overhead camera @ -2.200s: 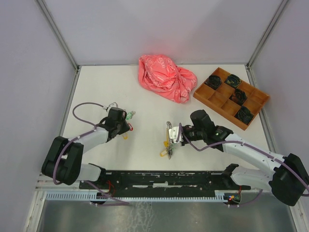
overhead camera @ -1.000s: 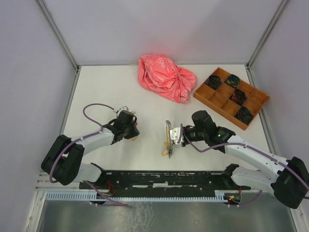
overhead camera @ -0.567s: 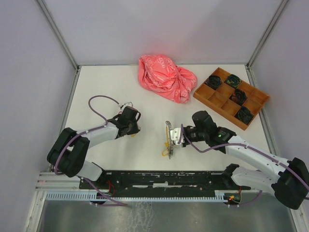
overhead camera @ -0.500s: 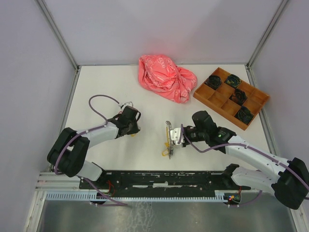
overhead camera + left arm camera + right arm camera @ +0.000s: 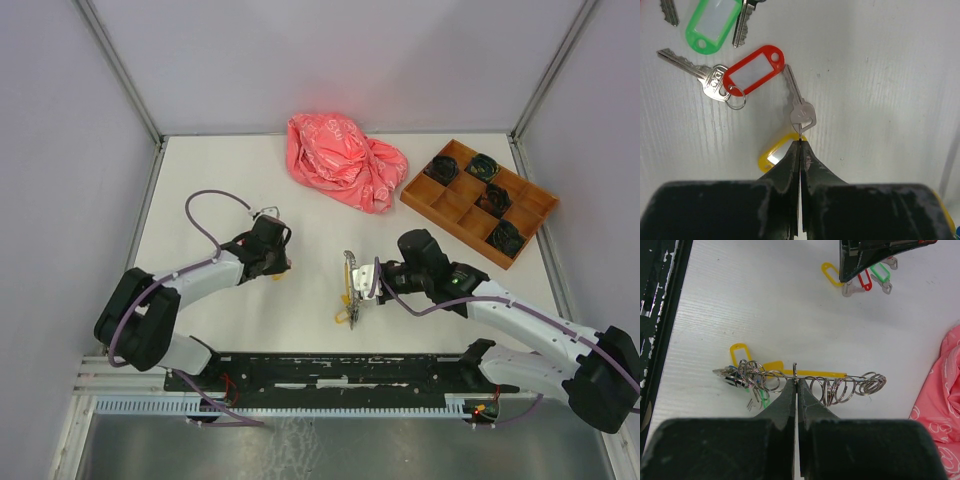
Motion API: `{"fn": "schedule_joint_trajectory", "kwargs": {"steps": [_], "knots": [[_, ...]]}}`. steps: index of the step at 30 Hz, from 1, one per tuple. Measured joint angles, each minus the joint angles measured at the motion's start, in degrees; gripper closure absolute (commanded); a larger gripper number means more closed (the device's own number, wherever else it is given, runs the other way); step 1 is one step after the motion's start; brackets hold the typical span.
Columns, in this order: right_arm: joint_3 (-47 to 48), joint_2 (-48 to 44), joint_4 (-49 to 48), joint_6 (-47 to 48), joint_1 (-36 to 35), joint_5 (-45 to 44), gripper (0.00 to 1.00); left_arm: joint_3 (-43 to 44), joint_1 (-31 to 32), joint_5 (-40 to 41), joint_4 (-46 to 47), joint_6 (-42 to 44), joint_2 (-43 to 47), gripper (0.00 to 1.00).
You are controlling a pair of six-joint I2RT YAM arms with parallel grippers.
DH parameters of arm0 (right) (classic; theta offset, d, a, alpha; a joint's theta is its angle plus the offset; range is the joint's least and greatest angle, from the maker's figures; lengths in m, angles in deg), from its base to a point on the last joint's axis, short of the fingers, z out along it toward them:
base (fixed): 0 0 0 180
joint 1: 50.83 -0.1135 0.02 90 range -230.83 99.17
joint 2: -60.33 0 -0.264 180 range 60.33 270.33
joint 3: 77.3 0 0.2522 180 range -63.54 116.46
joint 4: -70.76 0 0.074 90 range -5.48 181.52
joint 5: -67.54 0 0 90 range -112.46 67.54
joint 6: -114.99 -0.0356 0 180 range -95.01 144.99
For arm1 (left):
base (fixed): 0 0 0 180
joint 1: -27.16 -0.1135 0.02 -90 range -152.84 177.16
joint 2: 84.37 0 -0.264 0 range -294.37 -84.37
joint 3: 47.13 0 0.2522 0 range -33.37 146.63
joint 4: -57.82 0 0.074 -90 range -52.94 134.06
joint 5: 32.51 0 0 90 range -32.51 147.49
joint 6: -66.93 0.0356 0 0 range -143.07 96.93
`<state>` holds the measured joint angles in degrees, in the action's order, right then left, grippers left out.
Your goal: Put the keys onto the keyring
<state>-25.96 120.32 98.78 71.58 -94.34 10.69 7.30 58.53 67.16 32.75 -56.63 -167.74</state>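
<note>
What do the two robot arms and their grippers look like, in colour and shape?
The left arm and right arm have white links and black joints, each with a thin purple cable running along it. The left gripper and right gripper have black, tapered fingers with whitish scuffs.

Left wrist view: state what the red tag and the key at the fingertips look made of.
Red tag: seemingly glossy plastic, with a bright moulded frame around a white label window. Key: silver metal with a brushed look and dull glints. The alloy cannot be told.
</note>
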Motion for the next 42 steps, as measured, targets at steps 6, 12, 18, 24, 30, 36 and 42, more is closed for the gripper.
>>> {"fn": "schedule_joint_trajectory", "kwargs": {"steps": [6, 12, 18, 24, 30, 36, 42], "knots": [[0.0, 0.0, 0.0, 0.0, 0.0, 0.0, 0.99, 1.9, 1.1, -1.3, -5.6, 0.0, 3.6, 0.97], [0.0, 0.0, 0.2, 0.0, -0.1, 0.0, 0.99, 10.1, 3.7, -4.2, -14.6, 0.0, 2.1, 0.97], [0.0, -0.7, 0.9, 0.2, -0.3, 0.0, 0.99, 12.7, 5.1, -5.5, -22.9, 0.0, 1.6, 0.95], [0.0, -0.7, 1.1, 0.2, -0.4, 0.0, 0.99, 12.7, 5.1, -9.8, -25.0, 0.9, 1.2, 0.93], [0.0, -0.7, 1.3, 0.2, -0.5, 0.0, 0.99, 16.2, 5.1, -9.7, -24.6, 2.7, -9.8, 0.83], [0.0, -0.7, 1.4, 0.2, -0.6, 0.0, 0.99, 20.5, 5.1, -7.7, -23.3, 3.8, -15.4, 0.61], [0.0, -0.7, 1.9, 0.4, -0.7, -0.2, 0.99, 18.9, 5.1, -7.4, -20.2, 3.8, -12.1, 0.54]]}}
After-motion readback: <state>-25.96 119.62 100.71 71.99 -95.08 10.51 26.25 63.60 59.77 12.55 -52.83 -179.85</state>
